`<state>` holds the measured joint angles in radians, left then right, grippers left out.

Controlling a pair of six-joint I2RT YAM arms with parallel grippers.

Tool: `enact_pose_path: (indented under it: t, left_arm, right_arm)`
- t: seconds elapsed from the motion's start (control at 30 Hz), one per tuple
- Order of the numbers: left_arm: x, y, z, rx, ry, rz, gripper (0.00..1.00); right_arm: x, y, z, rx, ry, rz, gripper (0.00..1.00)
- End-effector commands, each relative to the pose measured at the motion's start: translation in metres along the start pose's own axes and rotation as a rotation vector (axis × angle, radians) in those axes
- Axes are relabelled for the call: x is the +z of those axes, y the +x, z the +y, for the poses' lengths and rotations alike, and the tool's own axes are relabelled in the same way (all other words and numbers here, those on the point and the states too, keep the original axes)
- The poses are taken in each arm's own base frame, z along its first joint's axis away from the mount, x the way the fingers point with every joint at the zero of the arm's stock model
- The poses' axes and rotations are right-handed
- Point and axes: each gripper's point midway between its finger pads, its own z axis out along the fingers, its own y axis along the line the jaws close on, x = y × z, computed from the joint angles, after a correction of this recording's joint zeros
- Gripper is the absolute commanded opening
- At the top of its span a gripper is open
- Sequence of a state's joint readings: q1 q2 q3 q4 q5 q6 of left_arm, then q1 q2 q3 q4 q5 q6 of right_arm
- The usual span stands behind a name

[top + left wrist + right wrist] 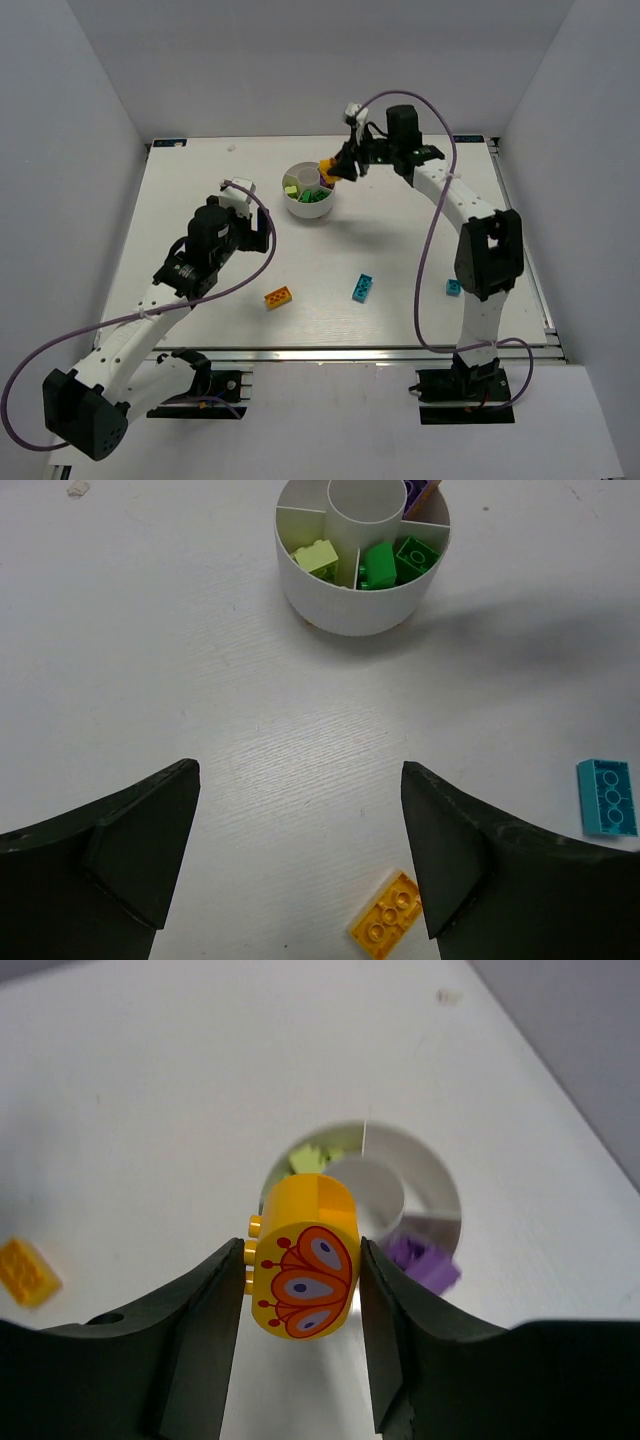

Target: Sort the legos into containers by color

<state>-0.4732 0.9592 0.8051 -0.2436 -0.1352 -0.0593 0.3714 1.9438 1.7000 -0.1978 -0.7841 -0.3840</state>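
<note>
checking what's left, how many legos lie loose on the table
3: orange-yellow brick front left, cyan brick front centre, small blue brick beside the right arm. More may hide under it or the left arm.

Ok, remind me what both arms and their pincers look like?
Both arms are white links with black joint housings: left arm, right arm. Each carries a looping purple cable. The left pincer and right pincer have dark, matte, wedge-shaped fingers.
</note>
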Motion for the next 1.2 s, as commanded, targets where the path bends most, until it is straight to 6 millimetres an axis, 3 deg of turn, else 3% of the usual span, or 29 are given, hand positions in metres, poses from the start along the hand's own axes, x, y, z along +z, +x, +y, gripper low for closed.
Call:
enact_pose_path:
  t: [0.0,0.1,0.2,0.4,0.7,1.07,1.17]
  left_arm:
    - [0.001,-0.002,0.004,0.008,-0.015,-0.016,0.91]
    - [0.002,0.001,0.006,0.014,-0.029,-0.009,0.91]
    - [0.004,0.004,0.008,0.011,-0.039,0.001,0.91]
    - [0.008,0.009,0.007,0.011,-0.038,0.022,0.91]
    - [0.01,0.014,0.006,0.024,-0.031,0.039,0.91]
    - [0.014,0.017,-0.006,0.032,0.035,0.061,0.92]
    - [0.015,0.02,-0.008,0.03,0.044,0.074,0.92]
  right_arm:
    - [0.019,-0.077,-0.007,0.073,-0.05,-0.238,0.01]
    - [0.03,-0.096,-0.014,0.108,-0.07,-0.308,0.02]
    - [0.043,-0.098,-0.019,0.091,-0.069,-0.335,0.02]
    - [0.067,-0.061,-0.037,0.179,-0.078,-0.345,0.02]
    - [0.085,-0.032,-0.044,0.208,-0.07,-0.317,0.05]
    - [0.099,-0.003,-0.049,0.201,-0.033,-0.26,0.27]
    - [0.098,0.001,-0.05,0.207,-0.03,-0.254,0.39]
